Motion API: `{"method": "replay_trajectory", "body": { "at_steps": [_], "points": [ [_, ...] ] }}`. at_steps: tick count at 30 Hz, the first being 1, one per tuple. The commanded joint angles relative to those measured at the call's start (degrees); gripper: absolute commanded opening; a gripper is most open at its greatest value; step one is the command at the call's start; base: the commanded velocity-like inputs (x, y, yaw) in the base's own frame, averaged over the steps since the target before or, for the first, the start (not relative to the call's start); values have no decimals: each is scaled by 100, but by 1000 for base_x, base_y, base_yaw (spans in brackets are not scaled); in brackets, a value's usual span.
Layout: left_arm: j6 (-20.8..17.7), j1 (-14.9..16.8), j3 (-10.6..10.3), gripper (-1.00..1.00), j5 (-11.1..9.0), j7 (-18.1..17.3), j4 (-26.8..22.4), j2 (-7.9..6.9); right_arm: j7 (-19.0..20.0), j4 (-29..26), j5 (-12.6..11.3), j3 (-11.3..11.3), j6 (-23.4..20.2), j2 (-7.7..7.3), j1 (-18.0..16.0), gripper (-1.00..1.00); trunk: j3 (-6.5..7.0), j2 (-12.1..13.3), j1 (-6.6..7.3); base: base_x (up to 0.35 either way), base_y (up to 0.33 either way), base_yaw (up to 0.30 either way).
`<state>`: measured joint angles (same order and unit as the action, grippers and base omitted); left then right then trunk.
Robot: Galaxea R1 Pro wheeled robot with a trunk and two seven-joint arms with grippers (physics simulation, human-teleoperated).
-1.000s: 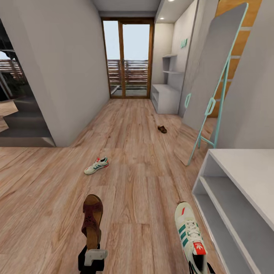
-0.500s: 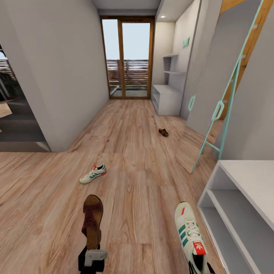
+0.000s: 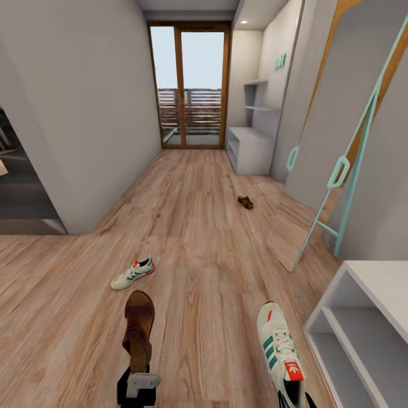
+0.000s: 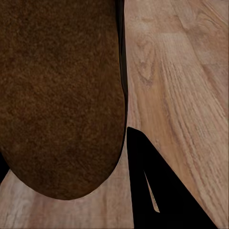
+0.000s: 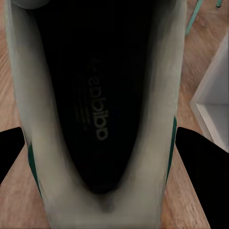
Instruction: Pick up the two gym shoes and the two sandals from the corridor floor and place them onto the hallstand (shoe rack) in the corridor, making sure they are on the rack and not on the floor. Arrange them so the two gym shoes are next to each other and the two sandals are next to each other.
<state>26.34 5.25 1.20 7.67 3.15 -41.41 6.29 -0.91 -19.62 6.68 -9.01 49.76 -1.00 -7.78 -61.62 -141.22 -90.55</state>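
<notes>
A wood-plank corridor floor [image 3: 204,226] runs to glazed balcony doors [image 3: 190,85] at the far end. Right side, front to back: a pale grey open-shelf bench [image 3: 362,317] in the near corner, prob. not the target; a tall panel on a mint ladder-style frame [image 3: 334,170]; then, far down by the doors, the hallstand [image 3: 248,148] w/ two staggered wall shelves and mint letters above.

Robot mid-transit, both arms loaded. Left gripper [image 3: 137,381] pinches a reddish-brown sandal [image 3: 138,328] at the heel end, toe pointing ahead; in the left wrist view one dark finger [image 4: 157,191] shows beside the sandal's footbed [image 4: 59,95], clear of the floor. Right gripper [image 3: 294,399], at the frame's lower edge, carries a white gym shoe [image 3: 279,348] w/ green stripes; right wrist view looks straight into the shoe opening [image 5: 102,100], dark fingers [image 5: 202,162] either side of the heel walls, so closed on it, apparently.

Still on the floor: second gym shoe [image 3: 133,273], mid-corridor left, well apart from the second sandal [image 3: 245,202], farther along on the right, nearer the hallstand.

Step in hand: carrying the first sandal and first sneaker toward the rack. Next calls for rolling down the corridor, steering between the two loose shoes, then setting each down w/ room beside it for its mate.
</notes>
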Motion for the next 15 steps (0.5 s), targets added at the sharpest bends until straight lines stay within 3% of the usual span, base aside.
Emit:
{"method": "replay_trajectory", "body": {
  "at_steps": [1, 15],
  "points": [
    [12, 3, 12, -100, 80, 36, 1, 4, 3, 3, 56, -40, 17, 3, -4, -100, -5, -2, -2, 340, 0, 0],
    [12, 3, 12, -100, 68, 43, -7, -5, 3, 2, 53, -40, 16, 3, -4, -100, -5, -2, -2, 340, 0, 0]
  ]
}}
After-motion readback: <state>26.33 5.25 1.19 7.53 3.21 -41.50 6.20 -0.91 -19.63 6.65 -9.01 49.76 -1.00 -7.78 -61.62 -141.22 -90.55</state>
